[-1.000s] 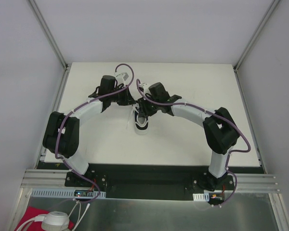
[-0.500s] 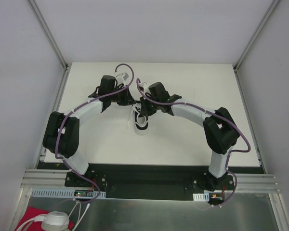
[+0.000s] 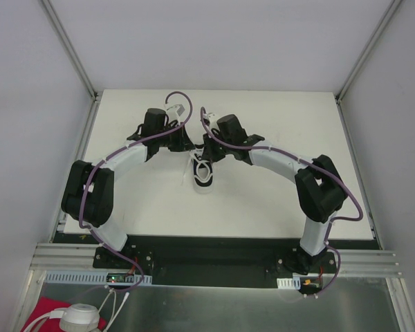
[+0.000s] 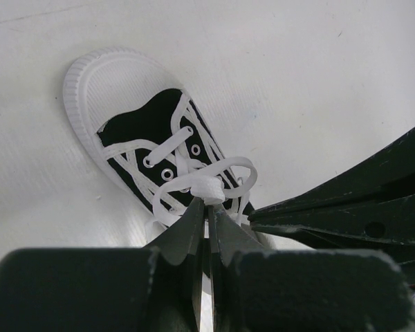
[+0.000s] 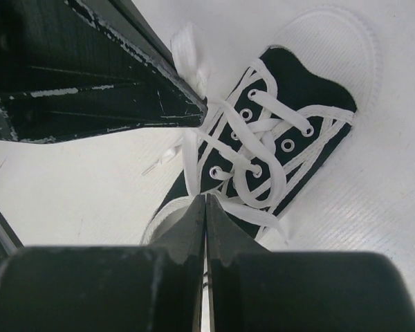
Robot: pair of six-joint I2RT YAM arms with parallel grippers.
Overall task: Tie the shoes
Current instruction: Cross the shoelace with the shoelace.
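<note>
Left gripper [image 4: 209,206] pinched thin white lace [image 4: 235,164] on small black white-soled sneaker [image 4: 135,124], centred between side edges of white table [image 3: 277,200]; right gripper [image 5: 205,202] closed, hold unclear.

One sneaker [image 4: 145,121] (laced), two end effectors [image 4: 207,207] [image 5: 205,200]

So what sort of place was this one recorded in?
Most likely a lab robot test cell: a white table boxed in by plain white panels, aluminium rails at its near edge, and the left arm and right arm bolted there, working over a small sneaker.
</note>
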